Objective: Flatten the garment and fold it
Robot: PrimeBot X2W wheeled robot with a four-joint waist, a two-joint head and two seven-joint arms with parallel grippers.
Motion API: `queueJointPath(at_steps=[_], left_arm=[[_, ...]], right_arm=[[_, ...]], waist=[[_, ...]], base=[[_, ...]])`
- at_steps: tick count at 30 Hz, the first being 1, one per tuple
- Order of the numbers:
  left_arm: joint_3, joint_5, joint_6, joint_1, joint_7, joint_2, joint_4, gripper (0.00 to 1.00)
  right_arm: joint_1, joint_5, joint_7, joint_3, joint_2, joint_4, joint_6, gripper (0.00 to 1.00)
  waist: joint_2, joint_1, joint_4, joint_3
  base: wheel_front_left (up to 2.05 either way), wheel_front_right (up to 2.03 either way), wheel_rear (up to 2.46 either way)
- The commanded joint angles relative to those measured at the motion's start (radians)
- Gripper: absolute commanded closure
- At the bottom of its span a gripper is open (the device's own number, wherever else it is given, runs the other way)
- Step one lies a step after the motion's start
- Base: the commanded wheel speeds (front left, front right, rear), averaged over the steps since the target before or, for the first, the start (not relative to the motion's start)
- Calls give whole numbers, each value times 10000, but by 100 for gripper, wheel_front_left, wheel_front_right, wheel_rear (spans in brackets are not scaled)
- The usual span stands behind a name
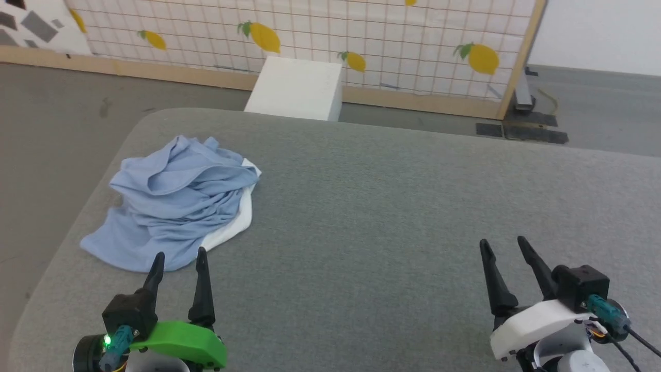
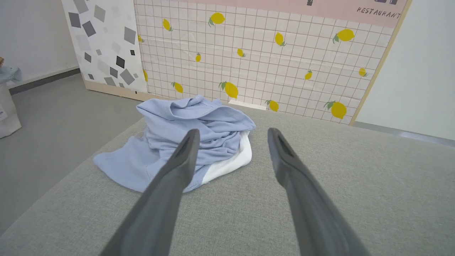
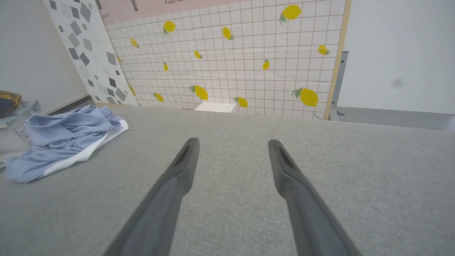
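– Left gripper (image 1: pixel 181 251) is closest, low in the head view. How do its fingers stand?

– Spread wide, with nothing between them. The left wrist view shows the shirt farther ahead, through the gap.

– And the right gripper (image 1: pixel 502 240)?

– Likewise released, jaws wide apart and empty, hovering over the grey padded table (image 1: pixel 387 206).

– Where is the shirt (image 1: pixel 175 201)?

– Just beyond the left gripper's fingertips, crumpled in a loose heap on the table. Its near hem lies below and ahead of those tips; they do not touch it. From the right gripper it sits well off to the left and a little farther out.

– Is it flat anywhere?

– Only the lowest flap, spread toward the left gripper's outer side. The rest is bunched into folds and piled up.

– Any white on it?

– A white strip shows along the edge of the heap that faces the right gripper. Whether that is the collar is unclear.

– What lies past the grippers?

– A white box (image 1: pixel 297 88) stands beyond the table's far edge, ahead and between the two grippers. Behind it runs a tiled screen with lemons (image 1: pixel 361 36) on a wooden frame, standing on the grey floor (image 1: pixel 51 103).
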Motion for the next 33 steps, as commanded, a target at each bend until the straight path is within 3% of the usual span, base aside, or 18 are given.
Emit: queueJointPath(at_steps=[1, 20, 33], left_arm=[[19, -156, 26, 161, -111, -18, -2, 0], [125, -562, -52, 479, -503, -23, 56, 0], [61, -1004, -56, 466, -766, -27, -105, 0]], right_arm=[[-172, 150, -127, 41, 0, 109, -8, 0], [-277, 629, -516, 437, 0, 834, -10, 0], [-458, 775, -779, 428, 0, 1268, -12, 0]], waist=[[0, 0, 247, -75], [0, 0, 1665, -204], [0, 0, 2058, -44]], base=[[0, 0, 0], [0, 0, 0], [0, 0, 0]])
